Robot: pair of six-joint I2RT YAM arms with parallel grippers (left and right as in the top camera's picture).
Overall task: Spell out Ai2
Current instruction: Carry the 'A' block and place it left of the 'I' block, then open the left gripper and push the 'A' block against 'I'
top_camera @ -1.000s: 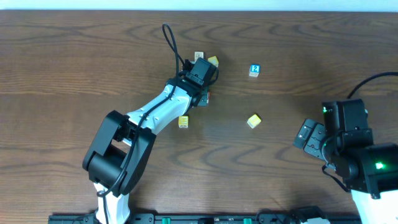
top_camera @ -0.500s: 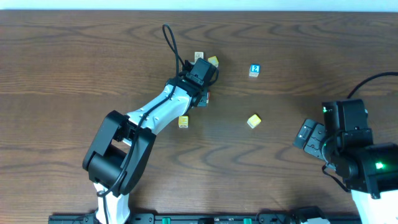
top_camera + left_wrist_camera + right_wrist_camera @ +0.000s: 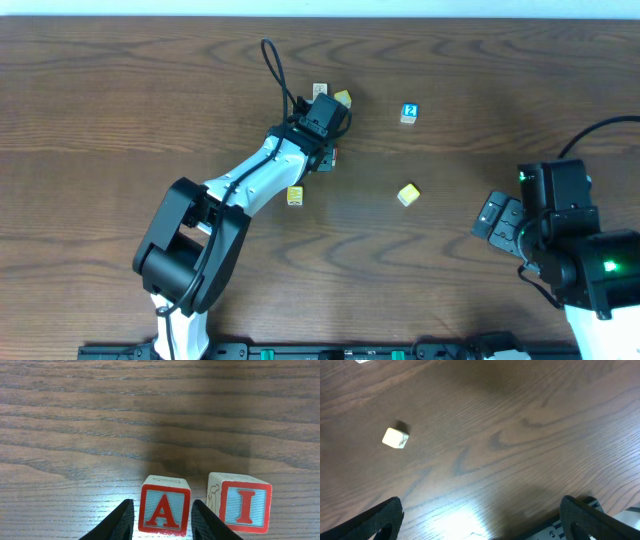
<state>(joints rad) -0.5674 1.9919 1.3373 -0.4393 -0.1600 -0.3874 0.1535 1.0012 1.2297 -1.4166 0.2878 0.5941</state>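
My left gripper (image 3: 163,505) is down by the table (image 3: 75,420) with a finger close on each side of the red A block (image 3: 164,516). I can see a thin bit of wood between one finger and the block, so it is a little open and not squeezing. The red I block (image 3: 245,505) stands just beside the A, not touching it, and the blue 2 block (image 3: 409,113) sits well apart, while my right gripper (image 3: 480,522) is wide open and holds nothing, with a small yellow block (image 3: 395,438) lying ahead of it.
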